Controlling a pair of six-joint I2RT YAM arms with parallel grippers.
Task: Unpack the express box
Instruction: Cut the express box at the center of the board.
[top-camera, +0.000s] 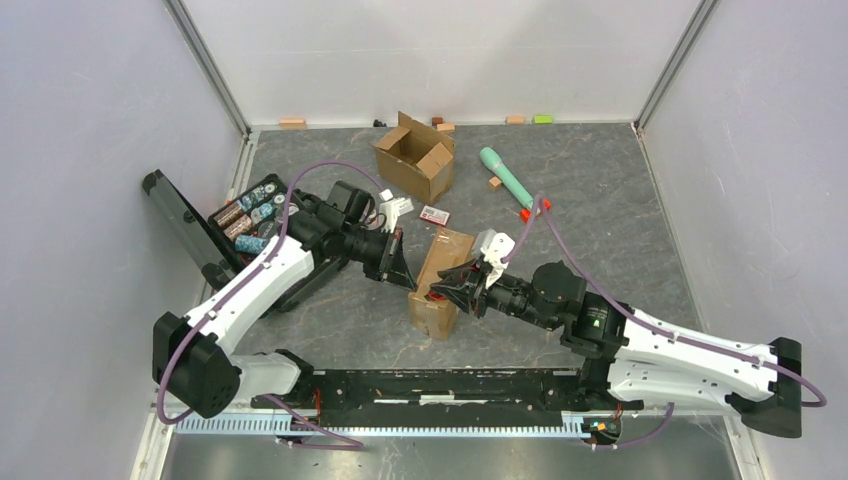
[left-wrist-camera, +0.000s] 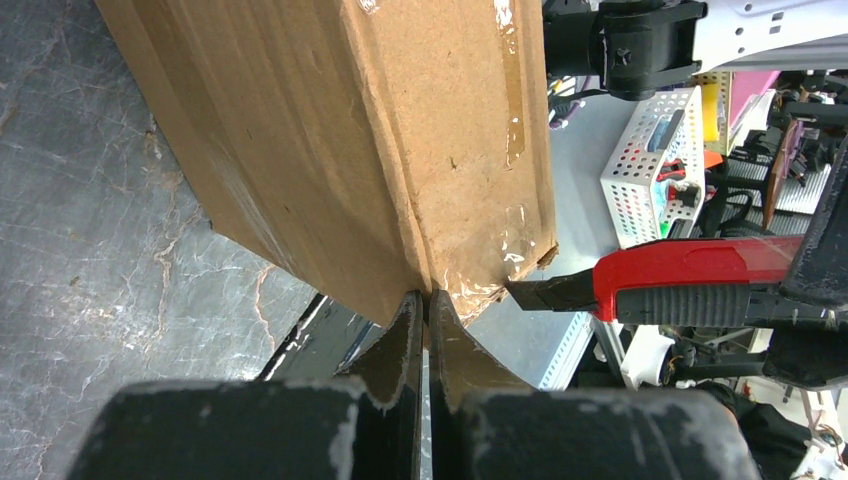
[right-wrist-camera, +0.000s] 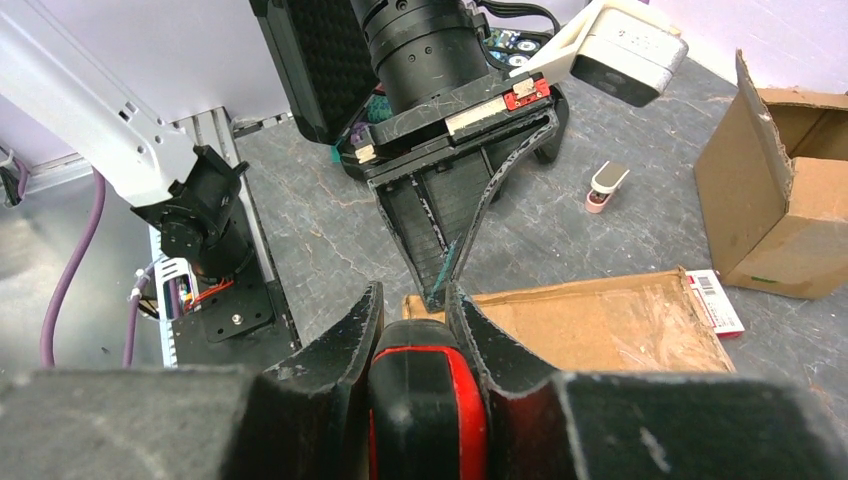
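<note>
Blade of the red knife (left-wrist-camera: 690, 288), clamped in our right gripper (right-wrist-camera: 415, 305), sits just beside the taped corner of the express box (top-camera: 441, 268), which lies lengthwise mid-table between both arms, where our fully closed left gripper (left-wrist-camera: 428, 305) presses.

Centre of the top view: the box (top-camera: 445, 255), with the left gripper (top-camera: 408, 280) at its left edge and the right gripper (top-camera: 445, 290) at its right, round a knife (right-wrist-camera: 425, 410). Above it lies a card (top-camera: 434, 214), then a carton (top-camera: 415, 155) – a case (top-camera: 245, 215) sits far left.
</note>
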